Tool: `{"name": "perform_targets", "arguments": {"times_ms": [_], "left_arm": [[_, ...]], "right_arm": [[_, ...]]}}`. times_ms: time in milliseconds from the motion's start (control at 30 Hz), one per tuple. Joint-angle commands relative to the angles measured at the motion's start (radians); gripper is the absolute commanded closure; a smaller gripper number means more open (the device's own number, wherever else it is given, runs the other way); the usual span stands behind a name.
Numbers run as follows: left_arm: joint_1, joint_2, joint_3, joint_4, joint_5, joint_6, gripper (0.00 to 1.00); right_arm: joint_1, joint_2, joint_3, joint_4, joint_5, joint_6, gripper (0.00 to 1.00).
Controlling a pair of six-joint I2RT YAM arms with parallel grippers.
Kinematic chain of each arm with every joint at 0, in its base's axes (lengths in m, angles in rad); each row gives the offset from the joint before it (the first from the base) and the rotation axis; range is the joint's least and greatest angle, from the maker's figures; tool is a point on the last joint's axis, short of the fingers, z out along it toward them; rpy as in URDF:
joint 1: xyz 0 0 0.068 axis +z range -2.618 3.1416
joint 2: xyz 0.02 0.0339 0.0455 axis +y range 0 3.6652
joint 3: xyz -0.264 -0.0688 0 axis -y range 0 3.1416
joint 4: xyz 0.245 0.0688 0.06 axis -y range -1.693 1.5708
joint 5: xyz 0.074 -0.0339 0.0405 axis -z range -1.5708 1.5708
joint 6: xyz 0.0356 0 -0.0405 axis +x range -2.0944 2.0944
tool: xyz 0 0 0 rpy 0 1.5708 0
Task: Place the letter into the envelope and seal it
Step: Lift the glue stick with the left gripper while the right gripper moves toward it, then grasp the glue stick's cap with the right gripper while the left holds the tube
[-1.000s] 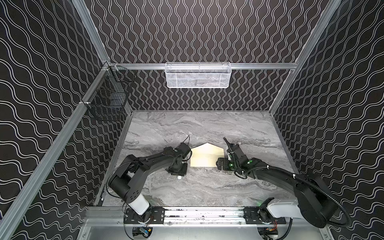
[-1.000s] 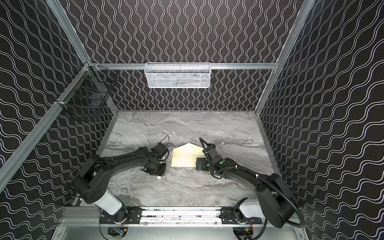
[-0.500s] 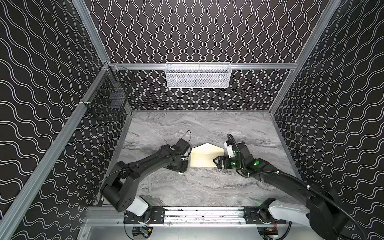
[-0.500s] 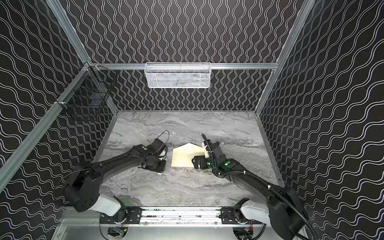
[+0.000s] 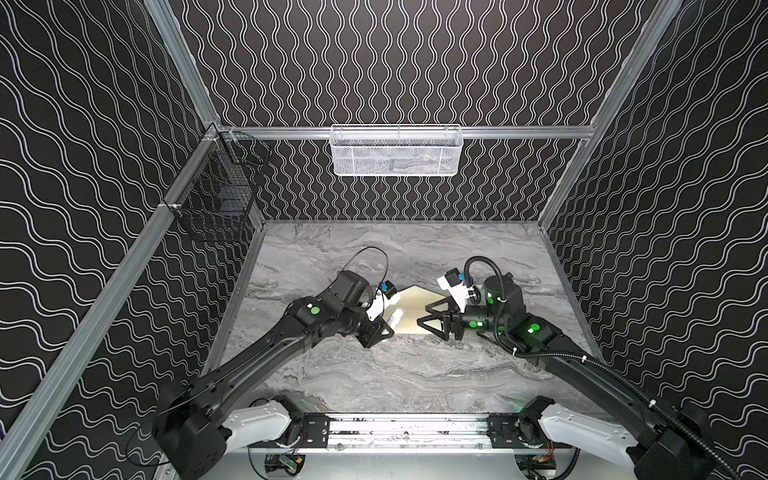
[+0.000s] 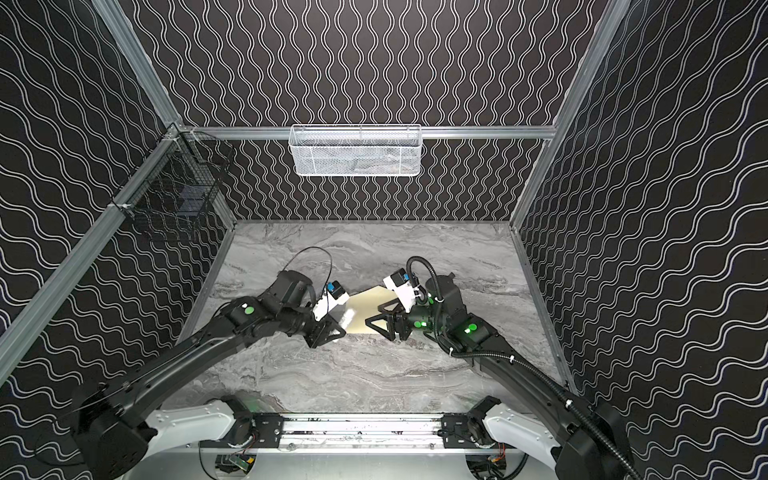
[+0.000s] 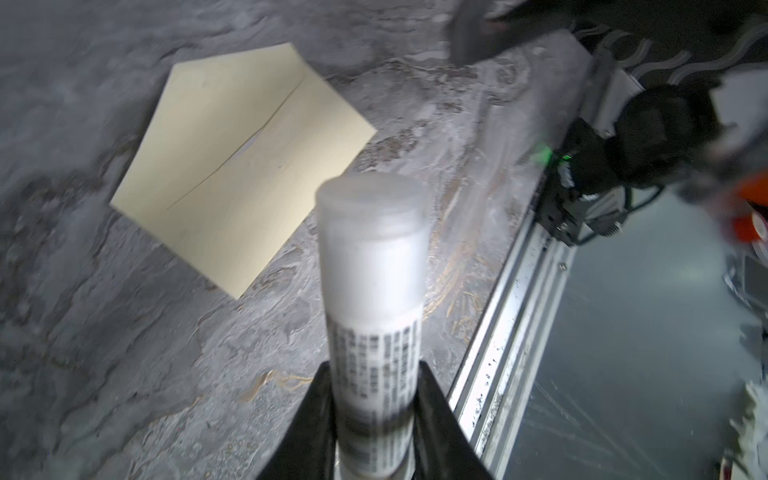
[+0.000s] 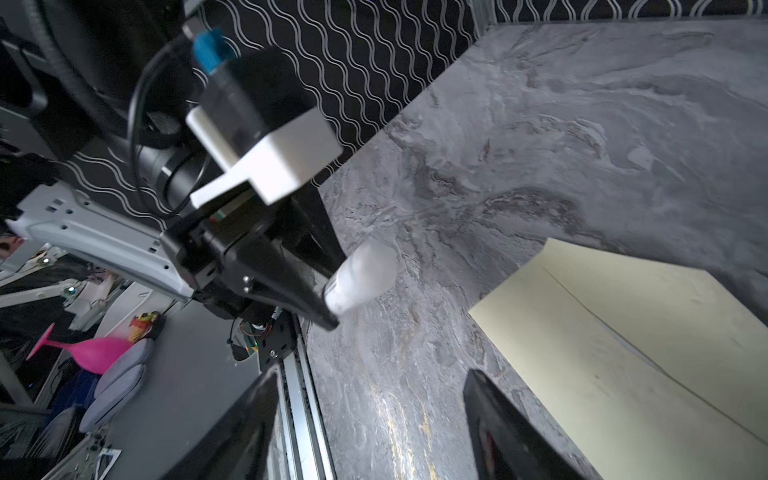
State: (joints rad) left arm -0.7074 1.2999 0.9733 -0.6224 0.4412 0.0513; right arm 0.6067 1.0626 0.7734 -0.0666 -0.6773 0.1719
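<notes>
Left end effector [image 7: 372,368] first: its two black fingers are clamped on the lower body of a glue stick [image 7: 374,291], which juts out past the tips with its frosted cap [image 7: 372,208] on. Across from it, the right end effector [image 5: 424,316] has its fingers spread apart with nothing between them, hanging at the right edge of the envelope [image 7: 249,166]; whether it brushes the paper I can't tell. The envelope lies flat on the bench [image 5: 415,374] between the two arms, pointed flap [image 7: 216,95] folded open toward the far wall. The letter isn't plainly visible. A pale sliver at the mouth of the envelope may be its edge, so my read is that it sits inside and sealing is what's left. Now the hazards: the stick is a smooth, round plastic tube held only near its base, so a pull on the cap could twist it or slide it out of the grip. The cap is slick and rounded too, an easy thing for flat fingers to slip off. And that envelope is thin, light, cream paper on a polished, marbled grey surface; any nudge from the right fingers could skate it sideways or crease the flap, and a wet glue tip could drag it along.
</notes>
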Motion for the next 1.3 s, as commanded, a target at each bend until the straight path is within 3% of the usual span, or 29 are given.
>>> {"name": "perform_targets", "arguments": {"times_ms": [0,233,500,1133,1200,1267], "left_arm": [[-0.010,-0.022,-0.001,0.087,0.101,0.134,1.00],[-0.044,0.000,0.012,0.072,0.147,0.189,1.00],[-0.058,0.014,0.008,0.076,0.161,0.191,1.00],[-0.060,0.015,0.015,0.072,0.137,0.194,1.00],[-0.060,0.011,0.013,0.084,0.129,0.183,0.91],[-0.060,0.003,0.010,0.102,0.116,0.165,0.74]], "right_arm": [[-0.002,0.027,0.045,-0.034,-0.117,-0.055,0.32],[0.002,0.081,0.064,0.010,-0.235,-0.012,0.43],[0.022,0.105,0.068,0.060,-0.287,0.022,0.59],[0.060,0.097,0.044,0.065,-0.290,0.055,0.79],[0.060,0.098,0.037,0.085,-0.292,0.077,0.81],[0.060,0.094,0.037,0.090,-0.284,0.087,0.85]]}}
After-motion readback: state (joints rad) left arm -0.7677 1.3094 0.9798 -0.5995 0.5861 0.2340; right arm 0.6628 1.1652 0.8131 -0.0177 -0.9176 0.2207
